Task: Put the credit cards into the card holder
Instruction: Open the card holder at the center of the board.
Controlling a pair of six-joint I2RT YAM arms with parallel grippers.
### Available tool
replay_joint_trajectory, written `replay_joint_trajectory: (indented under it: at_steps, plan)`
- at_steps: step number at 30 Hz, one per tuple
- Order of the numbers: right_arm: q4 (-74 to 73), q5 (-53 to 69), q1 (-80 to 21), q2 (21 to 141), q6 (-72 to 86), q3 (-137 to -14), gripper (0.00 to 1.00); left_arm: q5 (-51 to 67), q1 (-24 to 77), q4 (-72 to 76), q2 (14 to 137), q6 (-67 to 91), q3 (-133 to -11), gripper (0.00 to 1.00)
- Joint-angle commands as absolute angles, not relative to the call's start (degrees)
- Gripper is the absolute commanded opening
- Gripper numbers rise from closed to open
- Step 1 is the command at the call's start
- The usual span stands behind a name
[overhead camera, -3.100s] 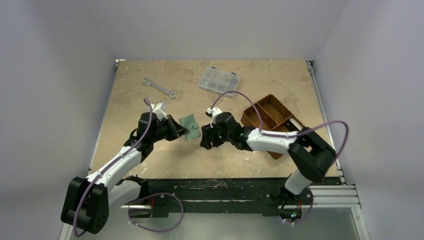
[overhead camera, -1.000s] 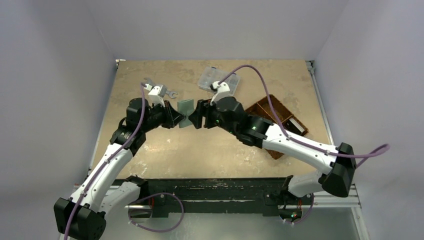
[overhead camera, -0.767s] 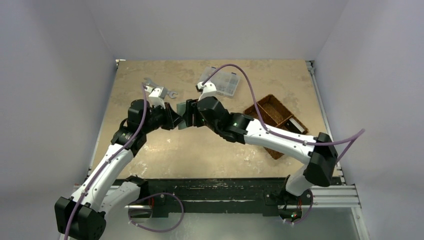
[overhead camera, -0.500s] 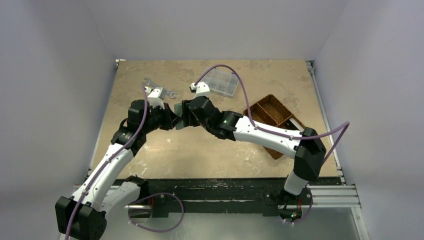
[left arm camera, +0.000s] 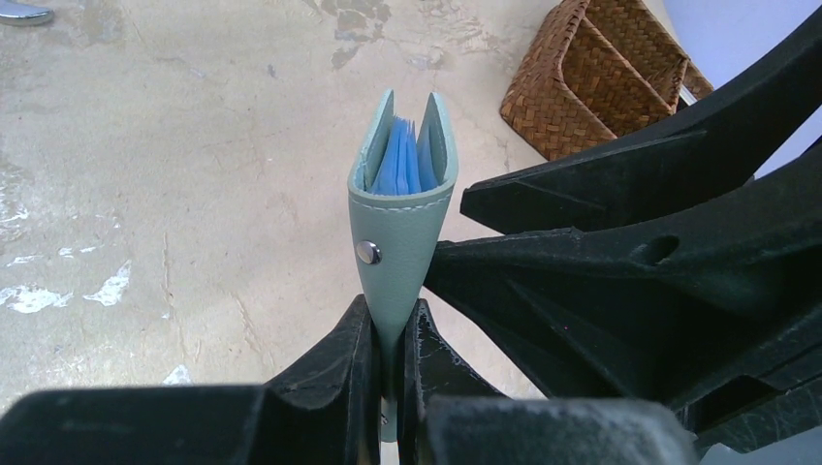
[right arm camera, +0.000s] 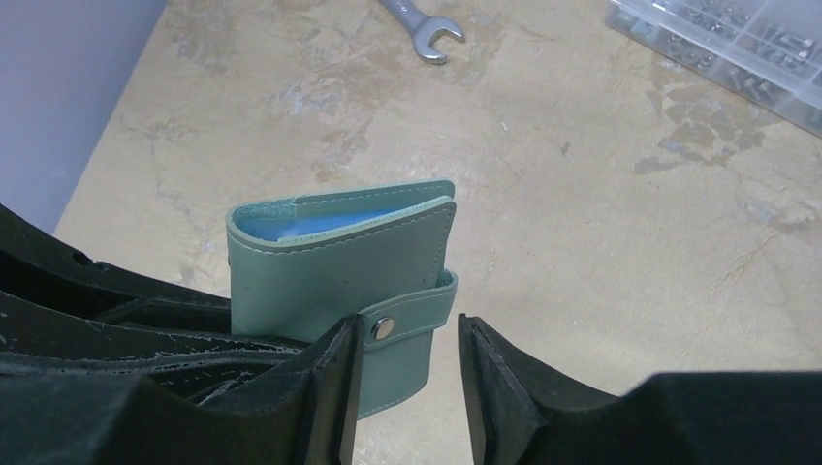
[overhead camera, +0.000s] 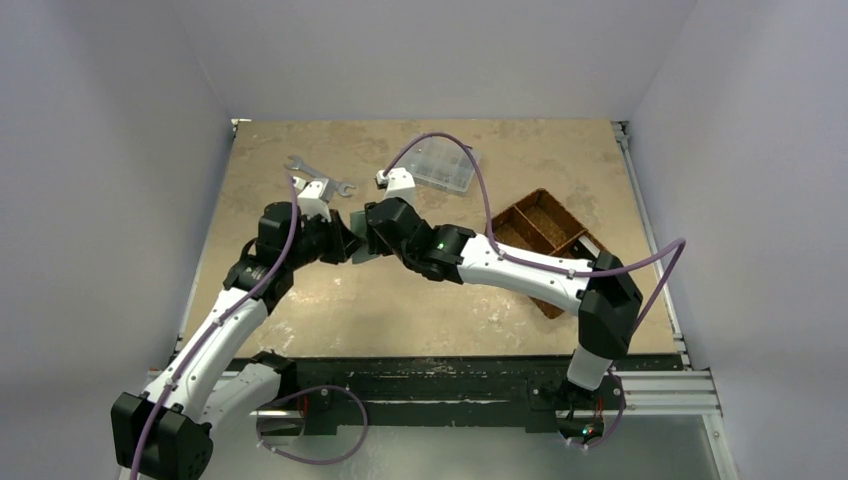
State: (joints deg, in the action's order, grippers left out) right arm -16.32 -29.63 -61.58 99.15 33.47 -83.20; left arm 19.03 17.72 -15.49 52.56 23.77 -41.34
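Note:
The sage-green card holder (left arm camera: 402, 223) is folded, with its snap strap fastened and pale blue pockets (left arm camera: 397, 165) showing at its open edge. My left gripper (left arm camera: 388, 315) is shut on its lower edge and holds it upright above the table. My right gripper (right arm camera: 409, 334) is open. Its jaws stand on either side of the strap end of the card holder (right arm camera: 339, 266), and the left jaw is next to the snap stud (right arm camera: 382, 328). In the top view the two grippers, left (overhead camera: 340, 243) and right (overhead camera: 372, 235), meet mid-table. No loose credit cards are in view.
A spanner (overhead camera: 318, 172) lies at the back left and also shows in the right wrist view (right arm camera: 419, 24). A clear plastic compartment box (overhead camera: 440, 165) stands at the back centre. A brown woven divided basket (overhead camera: 545, 235) stands to the right, near the right arm.
My right arm has swung left and brought its open jaws up to the card holder. My left gripper has kept its hold and risen.

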Motion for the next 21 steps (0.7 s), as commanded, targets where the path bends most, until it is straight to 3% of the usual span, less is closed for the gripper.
replay_joint_trajectory:
  at_steps: [1, 13, 16, 18, 21]
  plan:
    - [-18.77, -36.33, -60.06, 98.29, 33.55, -80.54, 0.44, 18.65, 18.11, -12.84, 49.49, 22.86, -42.63, 0.0]
    - [-19.26, -36.46, -55.7, 95.13, 32.79, -74.16, 0.4, 13.76, 18.11, -13.71, 47.33, 22.0, -42.55, 0.0]
    - [-15.92, -28.99, -55.28, 93.03, 30.08, -73.08, 0.42, 14.23, 18.11, -13.95, 47.96, 21.89, -42.55, 0.0]
    - [-9.74, -18.79, -54.45, 88.34, 27.63, -69.7, 0.5, 15.07, 18.11, -13.58, 48.14, 21.88, -42.54, 0.0]
    - [1.22, -0.18, -51.38, 82.61, 24.81, -63.71, 0.74, 15.82, 18.11, -13.29, 48.67, 21.8, -42.45, 0.0]
